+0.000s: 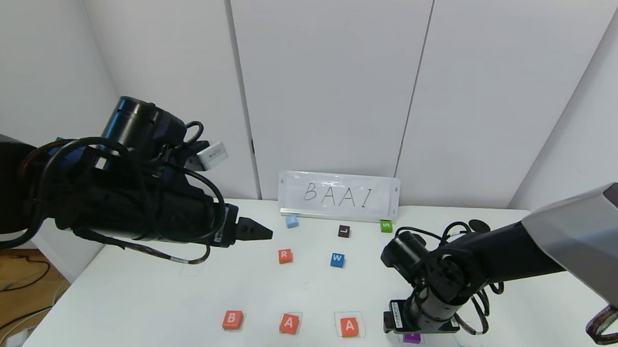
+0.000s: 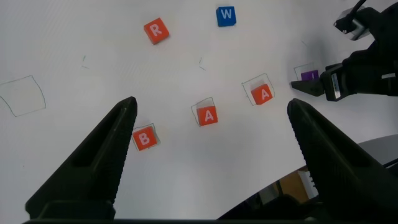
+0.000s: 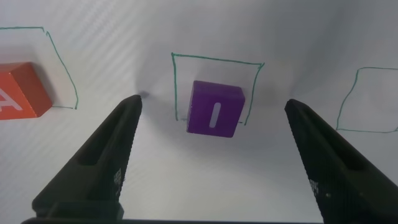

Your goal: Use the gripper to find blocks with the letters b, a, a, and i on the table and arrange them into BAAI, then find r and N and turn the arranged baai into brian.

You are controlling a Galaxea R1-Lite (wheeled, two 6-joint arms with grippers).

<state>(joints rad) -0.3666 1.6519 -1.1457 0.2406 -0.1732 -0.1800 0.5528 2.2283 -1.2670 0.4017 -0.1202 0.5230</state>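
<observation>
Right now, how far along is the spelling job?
Done: B, A, A and the purple I sit in a row along the near edge of the table, spelling BAAI. In hand: nothing; the right claw is open right above the I, which sits in its drawn square. The left claw hovers open. Left: R is unmoved mid-table; no N is visible.

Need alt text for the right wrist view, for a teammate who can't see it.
The open right gripper hangs over the purple I block, which sits in a green pen-drawn square on the white table, fingers clear of it. An orange-red A block shows at one edge.
</observation>
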